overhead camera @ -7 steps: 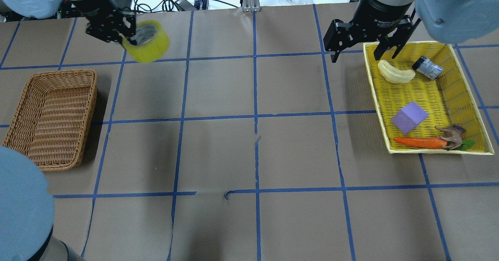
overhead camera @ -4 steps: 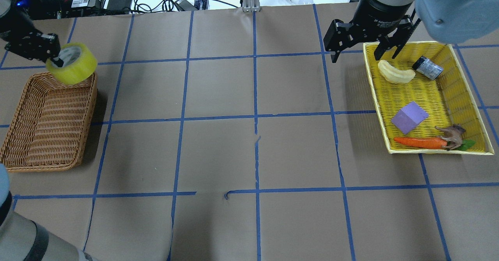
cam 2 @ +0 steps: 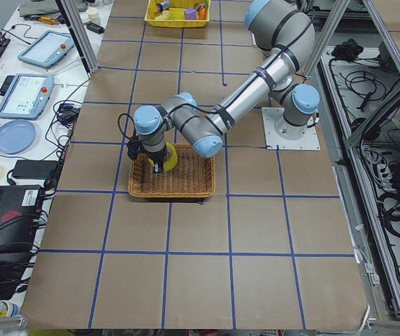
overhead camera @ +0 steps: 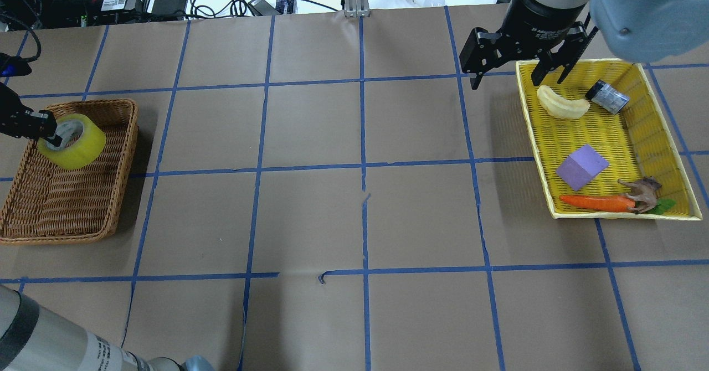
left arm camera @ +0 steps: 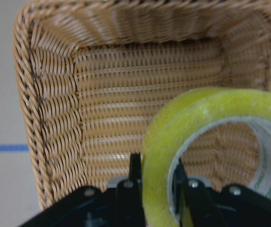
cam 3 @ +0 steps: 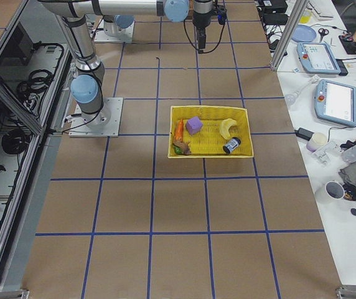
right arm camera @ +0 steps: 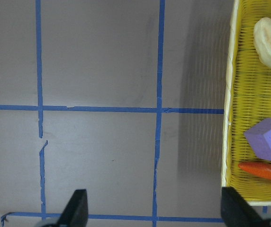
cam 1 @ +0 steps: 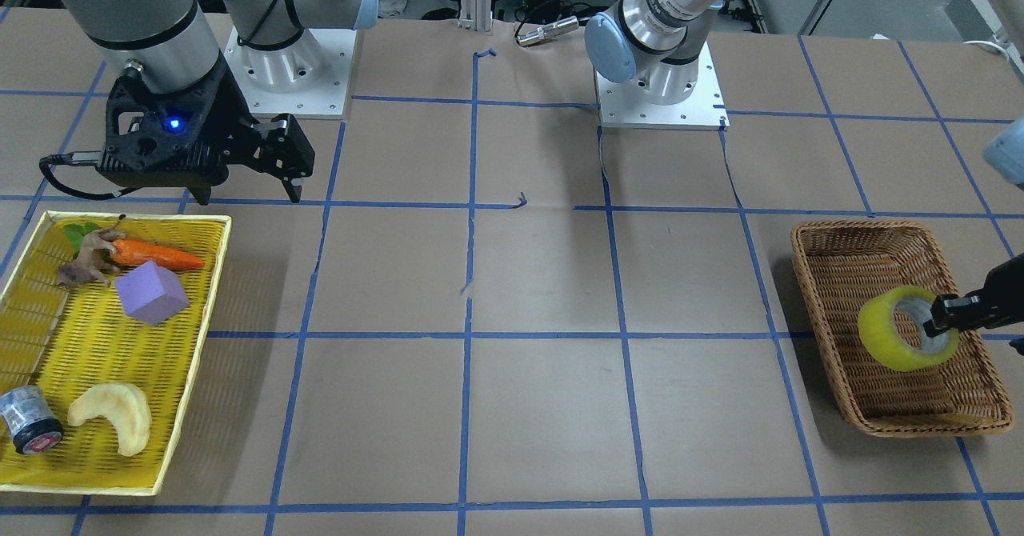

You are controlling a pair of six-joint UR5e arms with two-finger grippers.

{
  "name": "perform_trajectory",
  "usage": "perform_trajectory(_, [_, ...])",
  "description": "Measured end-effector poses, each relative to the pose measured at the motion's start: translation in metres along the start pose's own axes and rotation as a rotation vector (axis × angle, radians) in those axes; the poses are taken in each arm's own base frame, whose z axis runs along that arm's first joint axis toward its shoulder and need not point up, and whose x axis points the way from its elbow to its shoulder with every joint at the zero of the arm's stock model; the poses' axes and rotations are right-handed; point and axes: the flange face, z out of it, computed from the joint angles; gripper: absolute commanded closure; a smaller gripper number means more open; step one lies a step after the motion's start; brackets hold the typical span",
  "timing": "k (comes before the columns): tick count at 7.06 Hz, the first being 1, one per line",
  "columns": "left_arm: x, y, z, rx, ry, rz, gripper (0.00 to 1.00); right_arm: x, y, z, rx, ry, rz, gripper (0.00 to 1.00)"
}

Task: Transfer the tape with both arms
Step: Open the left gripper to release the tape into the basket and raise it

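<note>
Far left on the table (overhead camera: 360,221) sits a brown woven basket (overhead camera: 123,183). The tape (overhead camera: 75,144) is over the far end of that basket, inside its walls. It's a fat yellow ring w/ a grey-white inside, tipped up a bit so the hole faces the L gripper (overhead camera: 54,137). The L gripper comes in from the left edge & pinches the wall of the ring: one finger (left arm camera: 134,172) is outside the ring, the other is inside the hole. So the jaws are nearly closed, w/ only the tape wall btw them. In the L wrist view the basket's woven floor shows thru the hole. Can't tell if the tape touches the basket floor or hangs just above it.

The middle of the table is brown paper w/ blue tape lines making squares.

On the right, the R gripper (overhead camera: 509,80) points down w/ its jaws spread wide apart & nothing in them. It hangs over the table by the far corner of a yellow tray (overhead camera: 609,133), w/ both fingers outside the tray's edge. The R gripper is well apart from the tape.

In the tray, far end: a pale curved banana shape (overhead camera: 562,104) & a small grey can (overhead camera: 607,96) lying on its side. Nearer: a purple block (overhead camera: 581,166). At the near end: an orange carrot (overhead camera: 595,202) w/ a brown toy animal (overhead camera: 642,191) touching it.
</note>
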Motion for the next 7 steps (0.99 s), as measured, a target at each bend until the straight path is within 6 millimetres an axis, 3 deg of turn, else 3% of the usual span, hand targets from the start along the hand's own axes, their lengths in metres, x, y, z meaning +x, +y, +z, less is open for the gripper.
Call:
perform_trajectory(1, [-0.008,0.006,0.013,-0.007,0.005,-0.008,0.11,0.000,0.000,0.000,0.000,0.000,0.000,0.00])
perform_trajectory(2, [-0.012,0.008,0.020,-0.014,0.011,-0.017,0.00,0.000,0.000,0.000,0.000,0.000,0.000,0.00])
perform_trajectory(4, [-0.014,0.014,0.012,-0.043,-0.014,-0.024,0.00,0.000,0.000,0.000,0.000,0.000,0.000,0.00])
perform_trajectory(5, [-0.011,0.019,-0.005,-0.071,-0.050,-0.022,0.00,0.000,-0.001,0.000,0.000,0.000,0.000,0.00])
perform_trajectory(6, [0.005,0.020,-0.031,-0.069,-0.079,-0.029,0.00,0.000,-0.001,0.000,0.001,0.000,0.001,0.00])
perform_trajectory(7, [0.036,0.019,-0.063,-0.051,-0.099,-0.060,0.00,0.000,-0.001,0.000,0.002,0.000,0.001,0.00])
